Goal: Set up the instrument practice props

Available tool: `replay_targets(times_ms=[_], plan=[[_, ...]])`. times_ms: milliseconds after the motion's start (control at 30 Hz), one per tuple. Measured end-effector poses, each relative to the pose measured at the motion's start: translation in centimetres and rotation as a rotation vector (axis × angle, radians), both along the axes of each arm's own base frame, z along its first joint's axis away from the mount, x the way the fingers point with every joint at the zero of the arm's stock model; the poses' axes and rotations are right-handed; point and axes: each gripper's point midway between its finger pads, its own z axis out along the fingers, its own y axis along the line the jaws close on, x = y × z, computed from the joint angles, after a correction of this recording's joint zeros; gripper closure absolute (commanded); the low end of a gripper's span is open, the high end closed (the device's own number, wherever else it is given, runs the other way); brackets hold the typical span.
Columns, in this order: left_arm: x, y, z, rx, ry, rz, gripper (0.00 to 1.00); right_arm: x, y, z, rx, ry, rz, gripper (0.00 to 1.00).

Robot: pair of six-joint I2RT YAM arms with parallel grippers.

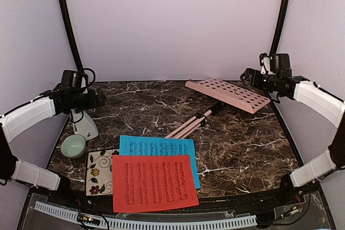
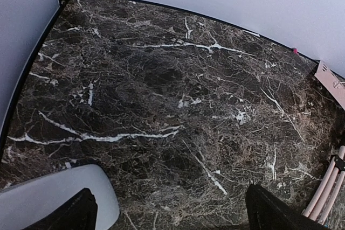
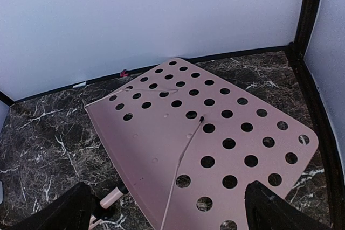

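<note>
Left jaws: spread wide, nothing between them, held above the bench near the left edge, with both dark fingertips (image 2: 75, 214) at the bottom of the left wrist view. White metronome (image 1: 85, 125) stands below and just left of them, partly hidden by the arm in the top view; its pale body shows at the lower left corner of the wrist view. Green bowl (image 1: 73, 146) sits just in front of the metronome; can't tell if they touch. Right jaws: also spread, empty, raised over the back edge of the music stand's perforated desk (image 3: 205, 133); can't tell any contact. Music stand (image 1: 227, 95) is lying down, not set up: desk at the back right of the bench (image 1: 253, 144), folded pink legs (image 1: 188, 126) running toward centre. The leg tips reach the back edge of the blue sheet (image 1: 156, 146); can't tell if they touch it. Blue sheet lies flat at centre front. Red sheet (image 1: 153, 182) lies on top of its near part, closest to the arm bases. The red sheet's left edge also covers the right side of the floral tile (image 1: 99, 172) at the front left.
</note>
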Motion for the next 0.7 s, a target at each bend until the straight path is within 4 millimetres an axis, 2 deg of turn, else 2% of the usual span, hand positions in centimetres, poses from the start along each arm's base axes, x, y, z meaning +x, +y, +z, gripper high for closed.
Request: replay_targets(times_ms=[133,367,567,700], plan=[[1.4,-0.7,-1.3,-0.063,0.016,-0.002,0.01,3.0,1.0,-0.4,-0.007,0.035,0.055,0.01],[2.9,-2.4,-1.6,-0.147,0.005,-0.064,0.01,8.1,3.7,2.3,-0.051,0.019,0.207,0.01],[3.4,-4.0,0.2,-0.182,-0.065,-0.16,0.01,10.9,6.0,3.3,-0.125,0.019,0.359,0.02],[3.1,-5.2,2.6,-0.201,-0.14,-0.245,0.01,11.9,7.3,0.8,-0.158,0.086,0.433,0.07]])
